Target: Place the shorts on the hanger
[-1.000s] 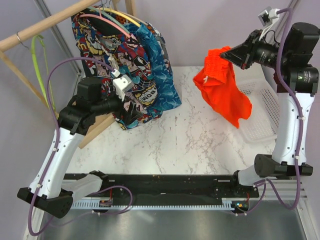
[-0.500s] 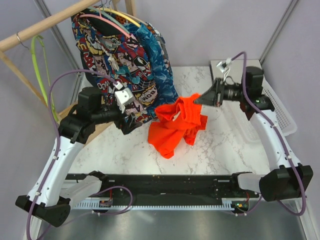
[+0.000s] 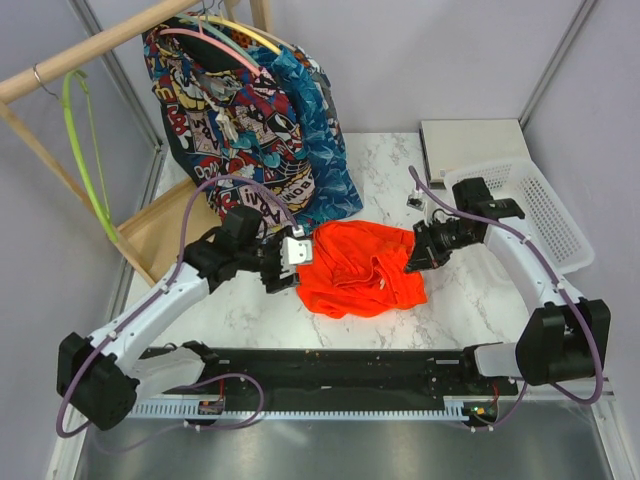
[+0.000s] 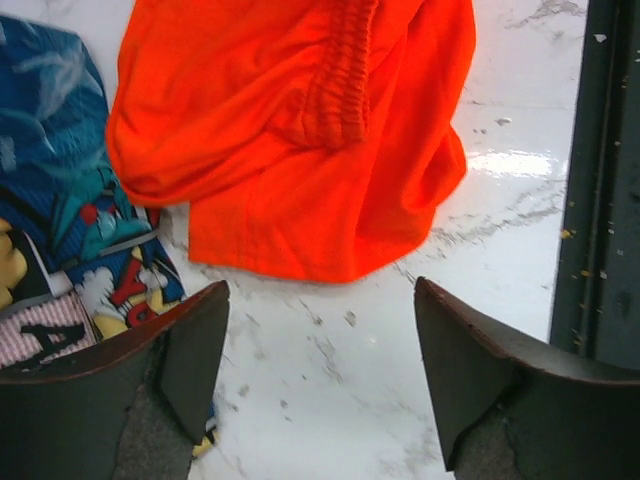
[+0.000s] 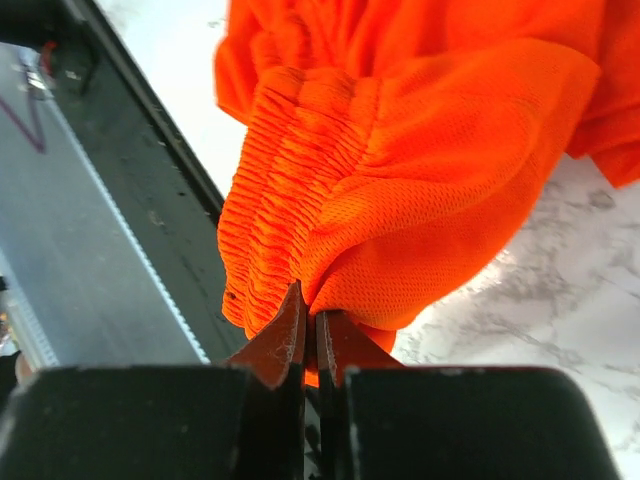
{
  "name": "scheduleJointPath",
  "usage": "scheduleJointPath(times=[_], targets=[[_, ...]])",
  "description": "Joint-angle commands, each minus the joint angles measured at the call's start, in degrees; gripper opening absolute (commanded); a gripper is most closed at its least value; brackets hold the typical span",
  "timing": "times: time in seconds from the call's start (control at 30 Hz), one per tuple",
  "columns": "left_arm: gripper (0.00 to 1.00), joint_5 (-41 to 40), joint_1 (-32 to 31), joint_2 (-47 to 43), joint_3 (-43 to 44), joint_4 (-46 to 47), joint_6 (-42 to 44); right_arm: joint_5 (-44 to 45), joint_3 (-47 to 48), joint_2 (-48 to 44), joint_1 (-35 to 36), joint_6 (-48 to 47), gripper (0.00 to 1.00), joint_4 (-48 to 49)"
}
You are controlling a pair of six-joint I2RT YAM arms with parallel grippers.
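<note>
Shorts (image 3: 362, 270) on table (image 3: 450, 320), right fingers (image 5: 285, 345) pinching them, left fingers (image 4: 195, 350) spread nearby

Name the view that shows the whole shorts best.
Top external: the shorts lie whole on the table. Left wrist shows only part, with the waistband; right wrist shows bunched waistband pinched in the right gripper.

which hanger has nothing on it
The lime-green hanger, alone at the left end of the wooden rail. The pink hanger and the yellow hanger hold the printed clothes.
</note>
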Motion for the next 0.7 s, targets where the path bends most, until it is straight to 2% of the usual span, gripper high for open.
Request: scheduleJointPath(times=[0.0,0.07,0.17,0.37,0.67], targets=[[0.76,-1.35,-4.66,5.52,-0.49,14.84,7.36,9.0,2.18,0.88,-0.19,-3.36,0.07,-1.09],[0.72,-2.4,-7.73,7.12,-2.07,20.52,6.75,11.02,2.19,1.32,-0.19,-1.69,0.07,0.05],[0.71,-5.29,-11.43,10.54,-4.09,25.65,6.66,15.42,2.45,2.11,-0.19,2.26,0.07,2.34],[0.77,-8.82,-16.97,17.93,-5.06,30.31,9.74,18.59,3.94,4.65,-0.19,6.75,0.07,4.1],[0.77,-16.02,-17.86,28.47,-2.17,38.76,8.6,19.2,4.12,6.42,-0.19,5.7,0.08,4.62]])
